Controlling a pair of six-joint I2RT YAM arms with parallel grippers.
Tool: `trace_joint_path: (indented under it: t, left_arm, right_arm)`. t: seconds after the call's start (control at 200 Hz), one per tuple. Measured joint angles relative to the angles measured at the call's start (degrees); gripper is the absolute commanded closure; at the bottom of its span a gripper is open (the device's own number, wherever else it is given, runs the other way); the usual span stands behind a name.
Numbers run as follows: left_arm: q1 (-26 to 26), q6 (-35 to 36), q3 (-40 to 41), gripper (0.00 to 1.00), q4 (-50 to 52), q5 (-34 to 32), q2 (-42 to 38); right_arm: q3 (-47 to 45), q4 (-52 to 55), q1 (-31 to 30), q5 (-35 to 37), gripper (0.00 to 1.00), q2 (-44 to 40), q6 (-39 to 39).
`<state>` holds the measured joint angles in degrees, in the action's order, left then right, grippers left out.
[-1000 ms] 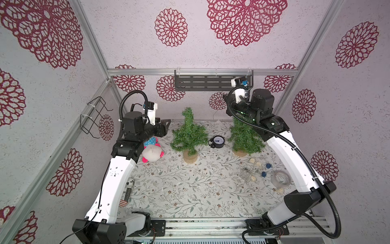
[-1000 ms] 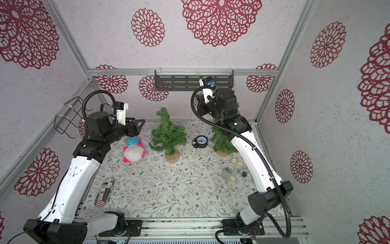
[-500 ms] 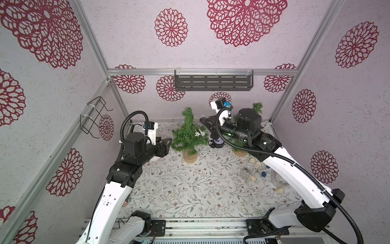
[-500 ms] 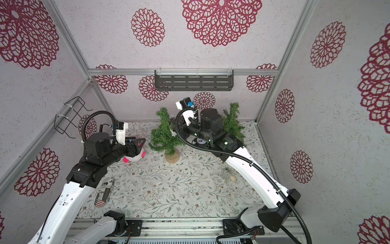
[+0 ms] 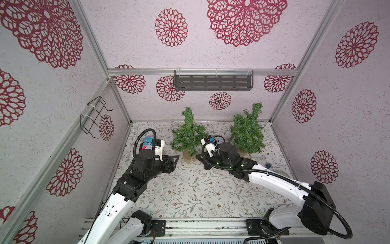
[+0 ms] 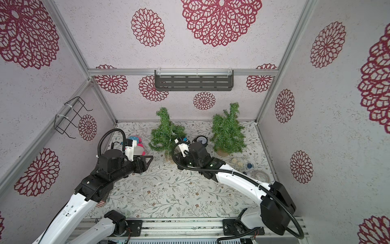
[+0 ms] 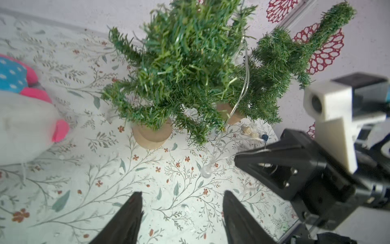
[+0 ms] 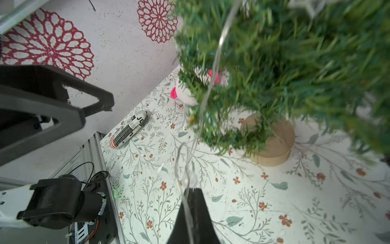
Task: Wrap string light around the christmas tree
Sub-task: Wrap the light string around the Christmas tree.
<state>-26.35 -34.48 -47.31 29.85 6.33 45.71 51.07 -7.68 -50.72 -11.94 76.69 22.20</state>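
Down from behind the treetops to beside the base of the left-hand christmas tree (image 5: 185, 135), right gripper (image 8: 193, 191) clamped on the string light (image 8: 213, 67) trailing through its branches; opposite, left gripper (image 7: 182, 193) lowered, still parted, empty, likely awaiting hand-over.

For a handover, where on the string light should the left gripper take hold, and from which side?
Likely the slack loop of the string light hanging between the lower branches of the Christmas tree and the shut right gripper. The wire stands clear of the needles there, so the open left gripper can approach from its own side, jaws straddling the thin wire.
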Motion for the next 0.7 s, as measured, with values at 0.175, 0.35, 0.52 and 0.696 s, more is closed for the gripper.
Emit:
trace_joint_path:
  t: [0.175, 0.35, 0.52, 0.696]
  left_arm:
    - [-4.39, -6.32, 2.6, 0.24, -5.75, -0.2, 0.83]
    - [-6.8, -8.46, 3.93, 0.24, -10.43, -0.68, 4.57]
    - [-7.04, -9.68, 4.94, 0.26, -12.9, -0.42, 6.86]
    - [-7.1, -10.91, 6.62, 0.31, -14.64, 1.77, 7.61]
  right_arm:
    - [-5.9, -5.62, -4.74, 2.78, 1.0, -0.85, 2.47]
    - [-6.16, -11.76, -9.18, 3.89, 1.0, 0.13, 2.36]
    - [-6.8, -16.26, -11.85, 3.82, 1.0, 2.14, 1.81]
    - [-6.78, -18.05, -12.61, 3.78, 1.0, 5.11, 0.74]
